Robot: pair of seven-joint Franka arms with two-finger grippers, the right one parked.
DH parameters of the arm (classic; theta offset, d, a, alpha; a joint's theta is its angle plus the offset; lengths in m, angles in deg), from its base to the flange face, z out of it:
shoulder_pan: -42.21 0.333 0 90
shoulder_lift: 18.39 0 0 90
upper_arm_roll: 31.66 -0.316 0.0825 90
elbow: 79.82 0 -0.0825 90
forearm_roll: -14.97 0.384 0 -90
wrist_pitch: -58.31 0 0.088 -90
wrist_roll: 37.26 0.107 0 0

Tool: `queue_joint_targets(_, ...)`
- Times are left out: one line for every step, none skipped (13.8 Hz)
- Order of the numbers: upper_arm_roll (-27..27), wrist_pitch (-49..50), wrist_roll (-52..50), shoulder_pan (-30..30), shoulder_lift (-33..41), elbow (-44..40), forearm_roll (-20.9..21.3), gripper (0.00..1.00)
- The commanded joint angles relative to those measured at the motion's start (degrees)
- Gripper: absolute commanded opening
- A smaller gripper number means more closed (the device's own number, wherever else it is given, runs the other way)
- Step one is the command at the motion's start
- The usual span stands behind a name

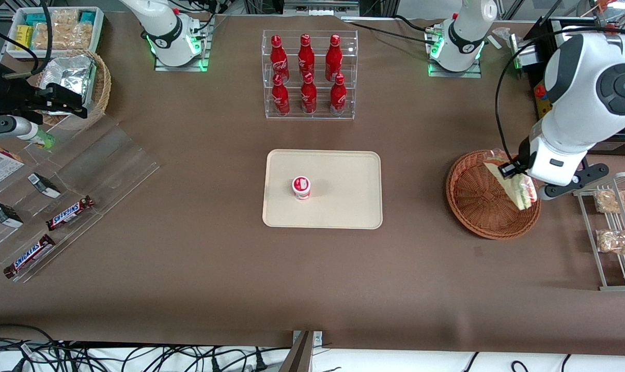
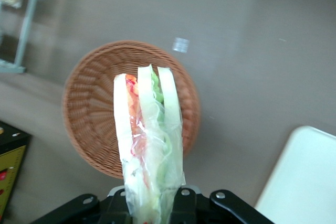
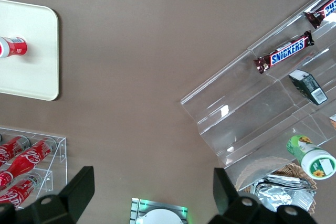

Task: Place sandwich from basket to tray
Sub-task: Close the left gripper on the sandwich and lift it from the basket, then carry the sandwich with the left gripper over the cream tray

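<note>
My left gripper [image 1: 515,174] is shut on the sandwich [image 1: 520,190], a clear-wrapped wedge of white bread with red and green filling. It holds the wedge lifted above the round reddish-brown basket [image 1: 472,199], over the basket's rim toward the working arm's end of the table. In the left wrist view the sandwich [image 2: 149,135] sticks out from between the gripper's [image 2: 155,205] black fingers, with the empty basket [image 2: 86,114] below it. The cream tray [image 1: 343,206] lies flat at the table's middle, and its corner [image 2: 307,182] shows in the wrist view.
A small red-and-white cup [image 1: 301,187] stands on the tray. A clear rack of red cola bottles [image 1: 309,75] stands farther from the camera. A wire rack with bagged snacks [image 1: 614,232] sits beside the basket. An acrylic display with Snickers bars [image 1: 69,213] lies toward the parked arm's end.
</note>
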Motion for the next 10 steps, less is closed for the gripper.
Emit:
queue_joint_targets(5.98,2.04,2.28,-0.14,-3.58,-5.24,-1.22,0.00)
queue_joint_targets(8.71,1.69,2.28,-0.14,-4.63,-5.43,-1.05,0.00)
queue_joint_targets(10.82,1.43,2.37,-0.14,-6.12,-6.38,-1.04,0.00)
queue_joint_targets(13.02,0.64,2.37,-0.23,-7.97,-8.13,-1.04,0.00)
queue_joint_targets(14.95,0.37,2.28,-0.23,-9.73,-9.02,-1.04,0.00)
queue_joint_targets(16.45,0.28,2.28,-0.32,-11.31,-9.47,-0.96,0.00)
queue_joint_targets(17.34,-0.33,2.11,-1.45,-12.54,-9.91,-0.69,0.00)
queue_joint_targets(17.35,-2.07,1.50,-3.20,-13.25,-9.82,-0.43,0.00)
queue_joint_targets(17.26,-3.75,1.49,-4.87,-14.04,-9.47,-0.34,0.00)
queue_joint_targets(17.26,-4.46,1.40,-6.02,-15.44,-9.47,-0.08,0.00)
